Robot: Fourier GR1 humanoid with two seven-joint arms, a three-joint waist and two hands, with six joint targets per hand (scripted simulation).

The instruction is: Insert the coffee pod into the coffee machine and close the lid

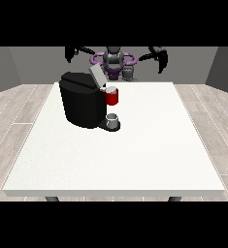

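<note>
Coffee pod (129,73): grey, at the table's (149,145) far edge, likely light and rigid; grasp its sides. Coffee machine (82,104) lid (97,76) raised. Both hands (161,57) (71,53) raised, empty; finger state indeterminate.

One table (135,160), one coffee machine (81,104), one red thing at the machine (112,98), one grey thing (112,121), two hands: one (71,53), another (160,57).

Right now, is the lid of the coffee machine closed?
No, the grey lid stands tilted up and open above the black coffee machine.
</note>
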